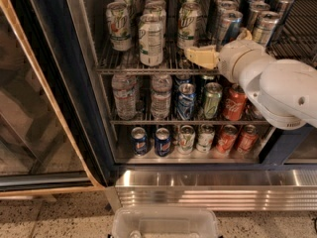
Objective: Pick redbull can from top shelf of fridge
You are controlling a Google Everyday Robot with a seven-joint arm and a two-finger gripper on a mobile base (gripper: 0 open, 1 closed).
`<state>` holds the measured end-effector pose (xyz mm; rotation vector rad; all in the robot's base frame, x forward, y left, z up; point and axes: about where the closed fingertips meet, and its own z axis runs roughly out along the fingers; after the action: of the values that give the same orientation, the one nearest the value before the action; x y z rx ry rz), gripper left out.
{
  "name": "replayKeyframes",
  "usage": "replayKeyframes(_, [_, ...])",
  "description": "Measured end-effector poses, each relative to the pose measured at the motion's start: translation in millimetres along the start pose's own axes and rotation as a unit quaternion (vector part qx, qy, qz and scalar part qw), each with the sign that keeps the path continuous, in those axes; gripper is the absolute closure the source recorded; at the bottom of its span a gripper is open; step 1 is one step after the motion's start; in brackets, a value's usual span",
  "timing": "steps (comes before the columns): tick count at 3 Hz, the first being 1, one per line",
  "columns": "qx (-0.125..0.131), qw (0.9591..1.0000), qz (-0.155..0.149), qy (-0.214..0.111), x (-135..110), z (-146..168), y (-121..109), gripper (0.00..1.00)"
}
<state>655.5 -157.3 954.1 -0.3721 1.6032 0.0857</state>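
At the upper right of the frame, the cream two-finger gripper (pixel 216 45) sat at the front rail of the silvery wire top shelf (pixel 131 70), its fingers spread apart. The slim silver-and-blue redbull can (pixel 228 27) stood upright just behind it in the steel-framed fridge (pixel 213 187).

The matt cream-yellow plastic gripper (pixel 212 52), on a smooth, glossy white arm shell (pixel 287 90), is at the front of the bright bare-metal wire top shelf (pixel 138 70). Just beside it, the slim silver-and-blue redbull can (pixel 228 26) shines like polished metal. The ribbed base panel (pixel 213 188) of the fridge (pixel 84 83) is brushed steel.
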Motion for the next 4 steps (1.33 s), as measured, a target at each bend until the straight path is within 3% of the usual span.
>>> replayKeyframes(4, [0.021, 0.9997, 0.010, -0.007, -0.5, 6.2, -12.7, 0.15])
